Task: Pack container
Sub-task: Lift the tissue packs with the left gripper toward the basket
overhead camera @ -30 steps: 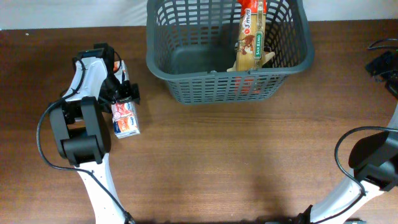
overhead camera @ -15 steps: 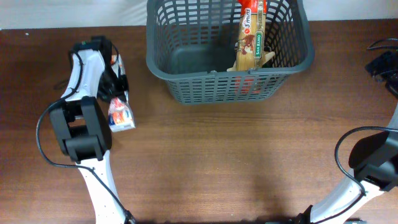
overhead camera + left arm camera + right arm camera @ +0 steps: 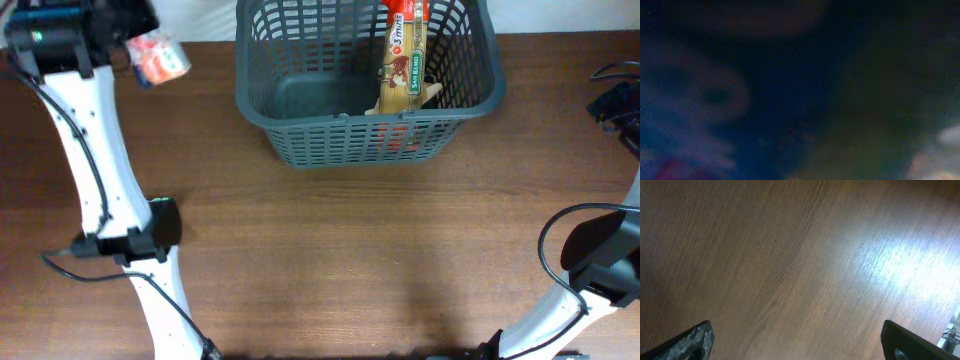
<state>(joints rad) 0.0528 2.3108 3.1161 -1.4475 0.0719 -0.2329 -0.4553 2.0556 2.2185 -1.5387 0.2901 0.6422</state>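
Overhead: tan packet (image 3: 403, 60) inside container (image 3: 340, 118)

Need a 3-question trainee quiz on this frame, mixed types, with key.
1. True or false: the small packet already lies inside the container.
2. What does the right wrist view show below the open right pincer? A) bare wooden table B) the container C) a pasta bag
3. Short answer: which pincer holds the small packet up off the table?

Key:
1. False. It is held up to the left of the container.
2. A
3. The left pincer.
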